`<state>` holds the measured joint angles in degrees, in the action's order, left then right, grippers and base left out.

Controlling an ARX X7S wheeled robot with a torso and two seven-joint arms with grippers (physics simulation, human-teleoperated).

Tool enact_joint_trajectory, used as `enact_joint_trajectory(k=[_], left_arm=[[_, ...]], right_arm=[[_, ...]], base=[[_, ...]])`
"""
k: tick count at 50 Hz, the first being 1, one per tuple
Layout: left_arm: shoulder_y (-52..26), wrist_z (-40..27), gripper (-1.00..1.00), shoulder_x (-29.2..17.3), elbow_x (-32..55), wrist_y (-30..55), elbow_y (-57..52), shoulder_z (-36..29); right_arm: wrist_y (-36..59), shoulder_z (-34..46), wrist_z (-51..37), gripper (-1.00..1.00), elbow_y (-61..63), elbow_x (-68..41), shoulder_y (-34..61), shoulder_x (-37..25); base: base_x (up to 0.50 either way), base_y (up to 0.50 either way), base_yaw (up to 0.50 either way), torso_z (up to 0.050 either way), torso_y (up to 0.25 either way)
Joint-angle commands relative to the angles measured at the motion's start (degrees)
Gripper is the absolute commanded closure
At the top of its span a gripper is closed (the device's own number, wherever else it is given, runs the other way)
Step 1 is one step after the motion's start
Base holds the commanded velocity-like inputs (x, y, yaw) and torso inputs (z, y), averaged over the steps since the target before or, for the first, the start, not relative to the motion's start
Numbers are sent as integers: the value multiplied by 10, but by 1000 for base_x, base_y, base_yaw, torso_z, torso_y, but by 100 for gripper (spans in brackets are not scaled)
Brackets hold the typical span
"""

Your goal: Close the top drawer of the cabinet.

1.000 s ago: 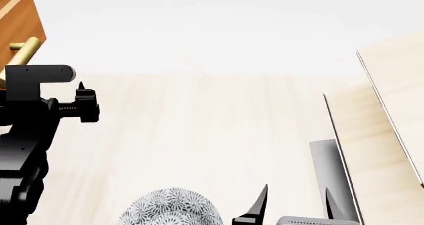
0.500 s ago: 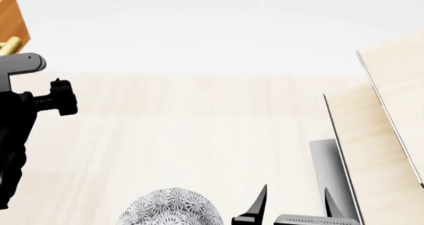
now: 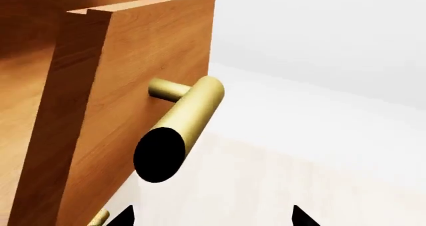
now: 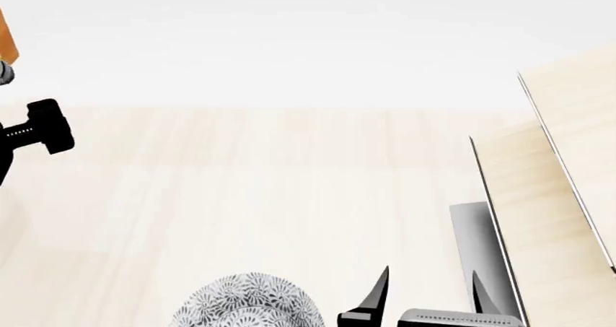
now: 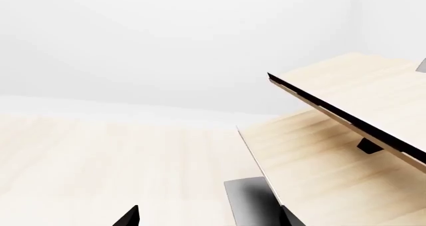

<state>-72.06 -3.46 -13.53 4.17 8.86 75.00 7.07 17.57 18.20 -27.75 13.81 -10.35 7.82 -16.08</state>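
My left gripper [image 3: 209, 217] is open and holds nothing. I see only its two dark tips, spread wide. The top drawer [image 3: 126, 81] is right in front of it, sticking out of the cabinet [image 4: 6, 42]. Its brass bar handle [image 3: 179, 126] is close. The drawer looks hard and stiff and a bit heavy. I think the flat wood front is the best place to push. My right gripper [image 4: 428, 298] is open too, near the patterned bowl [image 4: 250, 302].
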Motion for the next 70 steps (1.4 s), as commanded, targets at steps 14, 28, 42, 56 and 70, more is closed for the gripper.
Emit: enact_joint_trajectory(k=[14,28,42,56,70], left_arm=[[-35,-47,-100,-55,-30,31,0,76],[-42,-64,-100,-86,-38,30,0,90],[-53,-100,-100,-113,-37,37,0,108],[-41,-141,-100,-158,-32,41,0,148],[-50,-139,-100,-166,-41,36,0,157]], right_arm=[[0,3,-6,-100,-4,-4,3,0],[-1,7,-7,-100,-4,-4,4,-3],[-2,9,-8,-100,-8,-6,6,-5],[3,11,-9,-100,-3,-8,7,-9],[3,-5,-14,-100,-17,-20,23,-8]], base=[[0,0,0,0,1],[0,0,0,0,1],[0,0,0,0,0],[0,0,0,0,0],[7,9,10,0,0]])
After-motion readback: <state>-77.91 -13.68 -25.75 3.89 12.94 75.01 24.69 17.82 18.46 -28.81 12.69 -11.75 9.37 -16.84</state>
